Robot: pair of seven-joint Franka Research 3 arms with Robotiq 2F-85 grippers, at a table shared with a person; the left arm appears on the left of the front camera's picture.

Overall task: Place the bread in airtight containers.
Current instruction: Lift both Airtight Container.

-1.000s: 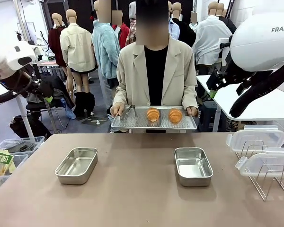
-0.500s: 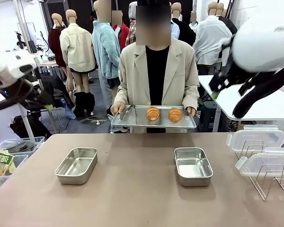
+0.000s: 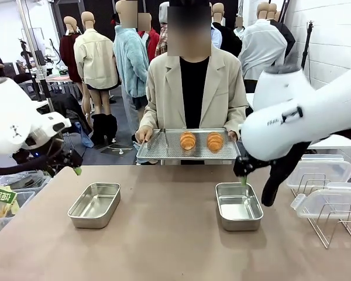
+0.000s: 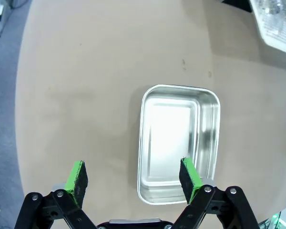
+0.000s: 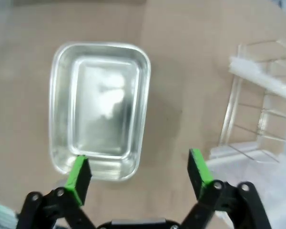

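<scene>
Bread: two rolls side by side on the perforated tray, which the person holds at the far edge of the worktop. Change over the last second: both arms have swung down from high at the sides toward the worktop, while the tray has stayed where it was. I read this as an approach only, with no pick begun and both containers bare inside. Right hand: fingers wide apart, holding and touching nothing, hanging above the far rim of the right container. Left hand: likewise spread and empty, above the worktop just far-left of the left container. Further right, clear lids rest on a wire rack, well apart from the bread.
</scene>
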